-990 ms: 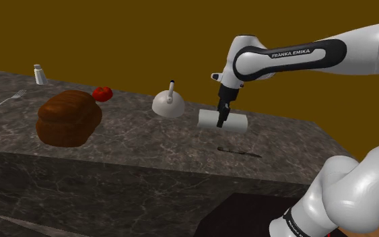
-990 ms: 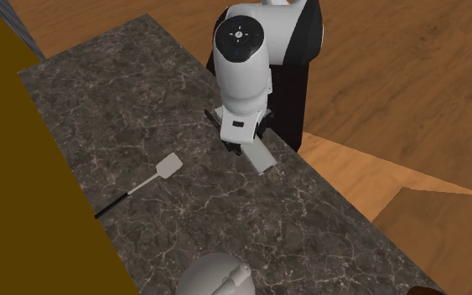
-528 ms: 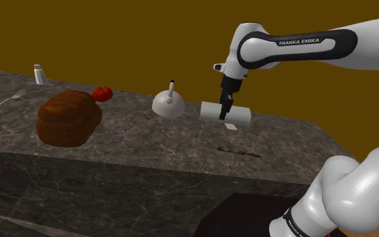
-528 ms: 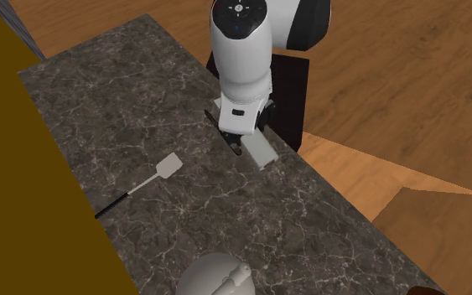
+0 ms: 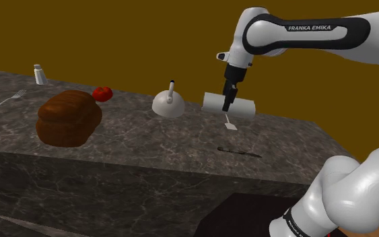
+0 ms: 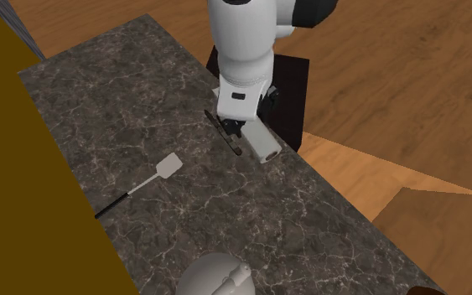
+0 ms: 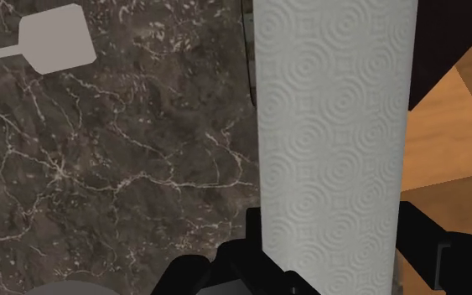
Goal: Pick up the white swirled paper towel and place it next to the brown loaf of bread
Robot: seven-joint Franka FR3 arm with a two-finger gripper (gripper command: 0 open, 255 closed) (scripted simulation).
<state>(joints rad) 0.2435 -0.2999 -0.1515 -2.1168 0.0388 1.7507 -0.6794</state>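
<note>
1. Towel point(image 5: 244, 108): pinched across its middle by gripper point(image 5: 227, 104), hanging clear above bench point(image 5: 147, 145) at the shoulder view's right.
2. Long axis: near level, crosswise to the fingers, roughly along the bench's near edge.
3. Loaf point(image 5: 68, 118): well apart to the shoulder view's left, with kettle point(image 5: 169, 104) between.
4. Next move, likely: carry leftward past the kettle, set down just beside the loaf.

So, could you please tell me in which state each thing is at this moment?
end effector, shut on the paper towel roll.
paper towel roll, clasped, held horizontal above the counter.
bread loaf, resting on the counter.
tomato, resting on the counter.
white kettle, upright.
spatula, lying flat.
knife, lying flat.
shaker, upright.
fork, lying flat.
</note>
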